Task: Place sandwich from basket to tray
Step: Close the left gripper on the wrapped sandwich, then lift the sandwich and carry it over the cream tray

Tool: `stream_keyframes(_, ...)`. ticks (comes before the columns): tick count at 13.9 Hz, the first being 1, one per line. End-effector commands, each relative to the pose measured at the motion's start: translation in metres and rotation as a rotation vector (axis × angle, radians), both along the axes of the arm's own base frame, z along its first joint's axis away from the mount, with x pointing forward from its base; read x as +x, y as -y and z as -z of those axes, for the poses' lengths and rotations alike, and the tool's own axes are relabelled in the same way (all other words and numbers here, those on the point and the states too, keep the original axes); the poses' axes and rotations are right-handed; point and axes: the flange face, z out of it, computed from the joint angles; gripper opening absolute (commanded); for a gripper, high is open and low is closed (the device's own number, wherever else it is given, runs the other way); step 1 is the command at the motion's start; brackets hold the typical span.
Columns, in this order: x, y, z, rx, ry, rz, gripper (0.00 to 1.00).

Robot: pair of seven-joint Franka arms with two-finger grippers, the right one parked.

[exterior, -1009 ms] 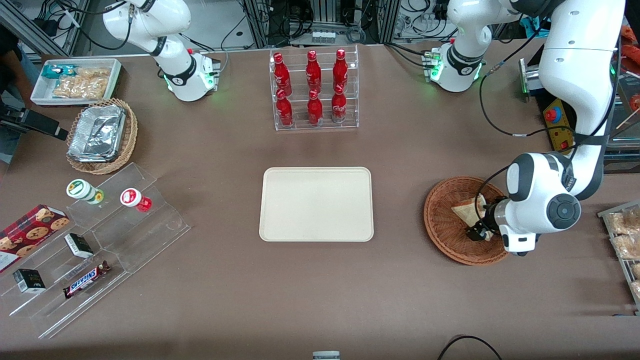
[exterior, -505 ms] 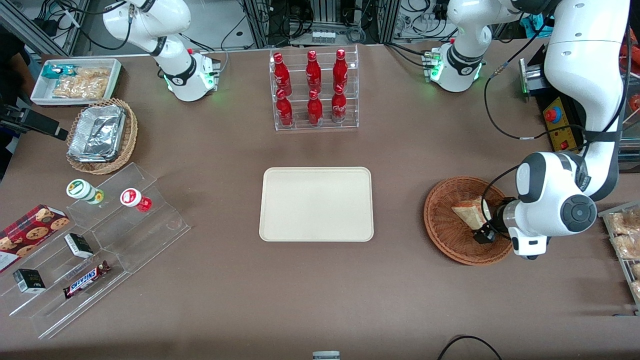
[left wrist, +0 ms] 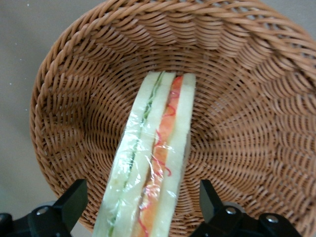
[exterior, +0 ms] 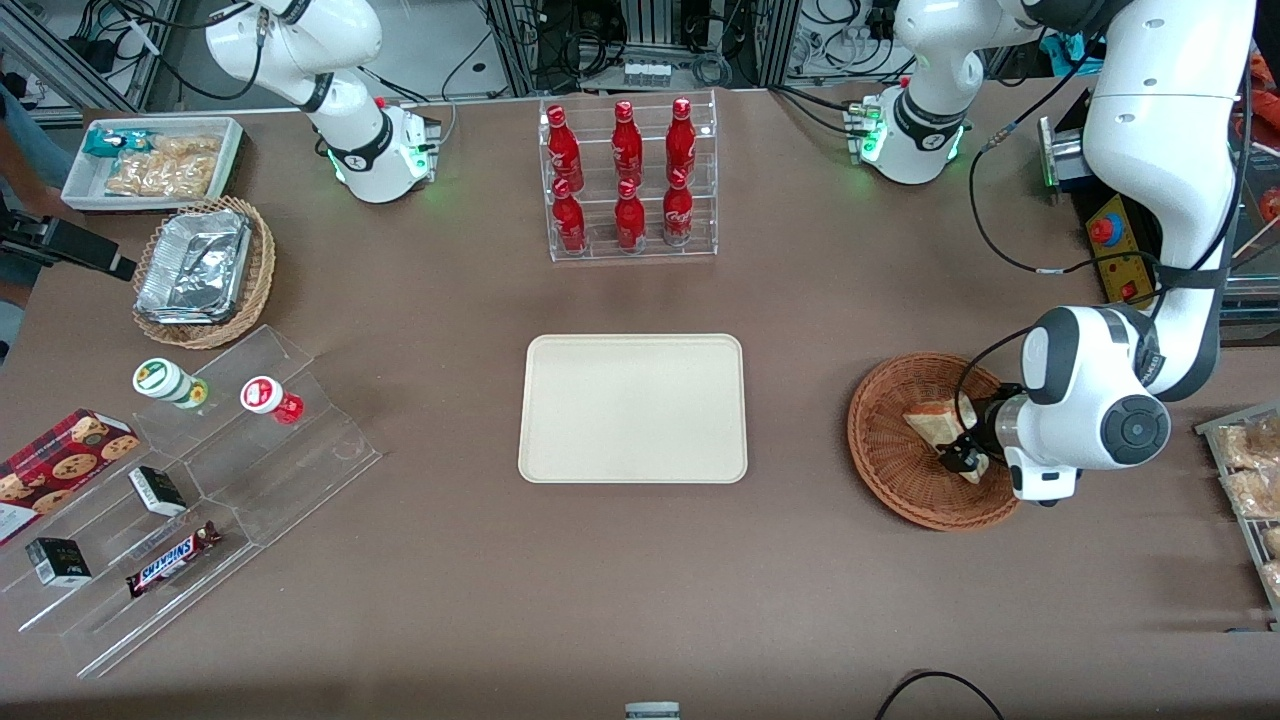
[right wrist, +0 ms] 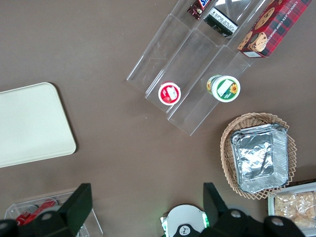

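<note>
The tray (exterior: 632,408) lies bare at frame centre. At centre right, the sandwich (left wrist: 150,158) rests in the basket (exterior: 885,440). My end effector (left wrist: 140,210) stands open, one finger on each side of the sandwich, whose long axis runs between them.

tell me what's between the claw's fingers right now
The sandwich, standing on edge in the basket. The left wrist view shows the open claw with a finger on each side, gaps remaining.

Robotics lab w/ mock snack-shop setup: cable-strewn equipment racks (exterior: 660,40), e-stop box (exterior: 1115,250), acrylic display stands (exterior: 200,480) on brown table (exterior: 620,580).
</note>
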Motion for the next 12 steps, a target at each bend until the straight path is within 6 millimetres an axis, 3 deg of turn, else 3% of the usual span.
stream_keyframes(1,-0.001,0.0,0.019,0.006,-0.007,0.003,0.81)
stream_keyframes(3,0.001,0.007,0.031,0.002,0.006,-0.004,0.52)
stream_keyframes(5,0.0,0.007,0.028,0.001,0.005,0.001,0.19)
stream_keyframes(6,0.001,0.005,0.024,0.002,0.009,0.001,0.1)
stream_keyframes(9,0.011,0.005,0.003,0.0,0.049,0.013,0.03)
stream_keyframes(11,0.023,0.012,-0.035,-0.002,0.088,0.019,0.03)
stream_keyframes(12,0.03,0.031,-0.055,-0.019,0.12,0.043,0.03)
